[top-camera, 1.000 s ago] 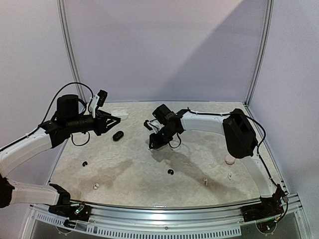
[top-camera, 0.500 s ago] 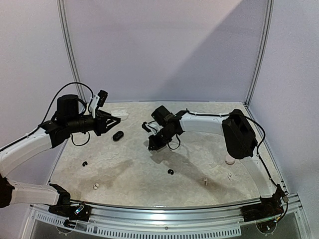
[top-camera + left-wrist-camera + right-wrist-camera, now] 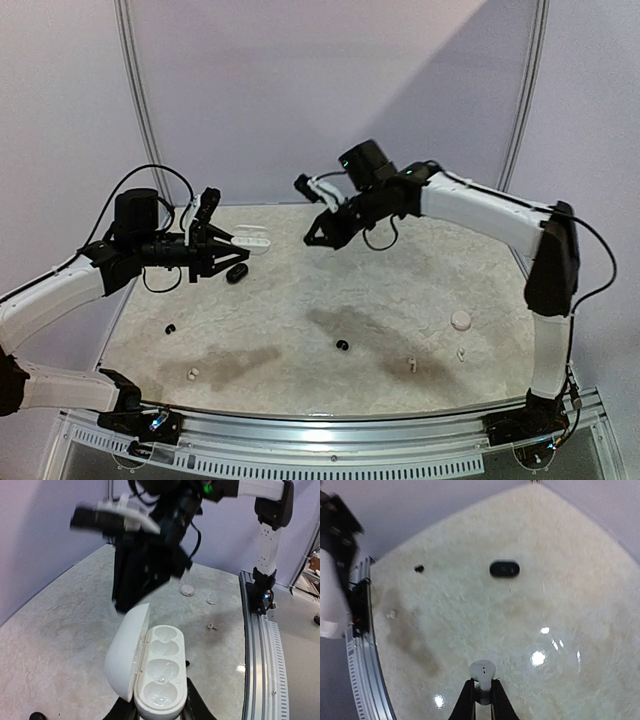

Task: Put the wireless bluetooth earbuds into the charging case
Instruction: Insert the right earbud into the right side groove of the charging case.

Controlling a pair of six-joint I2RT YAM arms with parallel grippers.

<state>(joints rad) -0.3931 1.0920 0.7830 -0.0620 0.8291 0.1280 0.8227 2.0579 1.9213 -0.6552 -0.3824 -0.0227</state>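
My left gripper (image 3: 160, 709) is shut on an open white charging case (image 3: 161, 677), lid (image 3: 125, 652) swung left, its wells empty. In the top view this gripper (image 3: 222, 250) holds the case (image 3: 252, 240) above the table's back left. My right gripper (image 3: 482, 684) is shut on the stem of a white earbud (image 3: 482, 671). In the top view it (image 3: 313, 238) hangs high over the back middle, just right of the case, and it shows blurred in the left wrist view (image 3: 142, 575). White buds (image 3: 192, 375) (image 3: 411, 364) (image 3: 461, 353) and black buds (image 3: 170, 328) (image 3: 342, 345) lie on the table.
A closed black case (image 3: 237, 272) lies below the left gripper; it also shows in the right wrist view (image 3: 504, 569). A round white case (image 3: 460, 320) lies at the right. A metal rail (image 3: 330, 425) runs along the near edge. Walls close the back and sides.
My right arm has lifted from the table and swung up and back, carrying the white earbud. My left gripper has turned and brought the open case slightly toward the middle.
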